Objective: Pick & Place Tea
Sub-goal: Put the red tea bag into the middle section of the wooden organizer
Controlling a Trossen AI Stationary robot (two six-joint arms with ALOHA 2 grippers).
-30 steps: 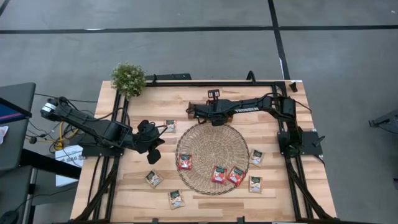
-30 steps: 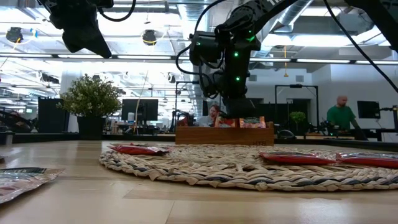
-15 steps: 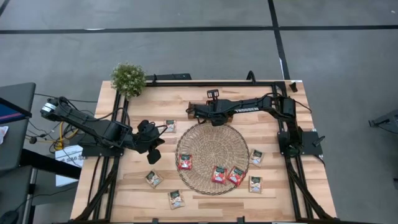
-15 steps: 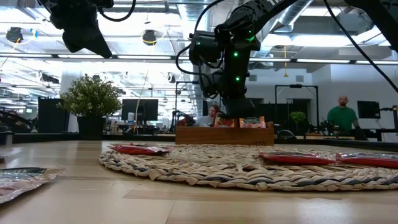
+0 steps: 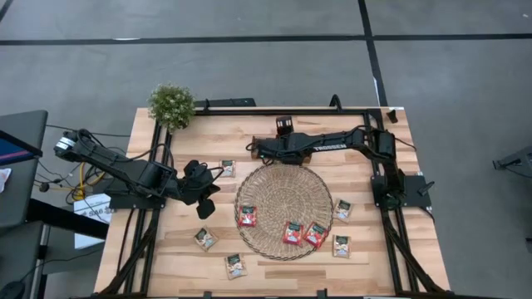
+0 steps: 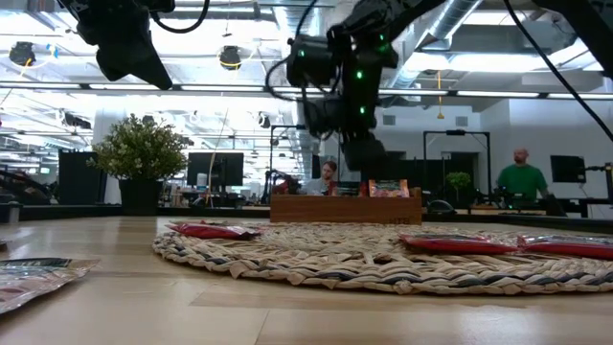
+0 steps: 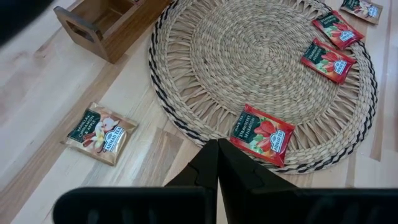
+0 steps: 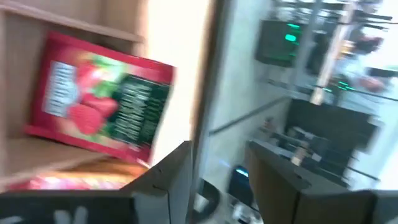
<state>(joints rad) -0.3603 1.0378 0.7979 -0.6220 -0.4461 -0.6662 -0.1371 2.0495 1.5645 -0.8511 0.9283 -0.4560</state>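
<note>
Since a second ago: right gripper [image 8: 214, 171] lifted slightly off the wooden tray [image 6: 345, 207] and jaws parted, leaving a red sachet [image 8: 102, 99] inside; nothing else displaced. Jaws now apart and empty, with daylight between the two fingers in the right wrist view. Hovering at the far edge of the table [image 5: 274, 264], just above the tray. Tray divided by a partition; released red sachet lying tilted in one compartment, a second reddish packet edge showing below it, exact compartment not determinable. From table level, two sachets [image 6: 388, 188] standing up above the tray rim. Left gripper [image 7: 217, 163] with jaws pressed together, holding nothing, suspended above the table just beside the near-left edge of the woven mat [image 5: 283, 212]. On the mat: three red-orange sachets, one [image 5: 247, 217] toward the left, two [image 5: 302, 233] side by side toward the front right. Off the mat, on bare wood: whitish-green sachets, one [image 5: 227, 168] at the rear left near the left gripper, two [image 5: 205, 239] at the front left, two [image 5: 342, 210] at the right, one of these touching the mat edge. Potted plant [image 5: 171, 105] at the rear left corner. People [image 6: 522, 177] visible in the room behind.
</note>
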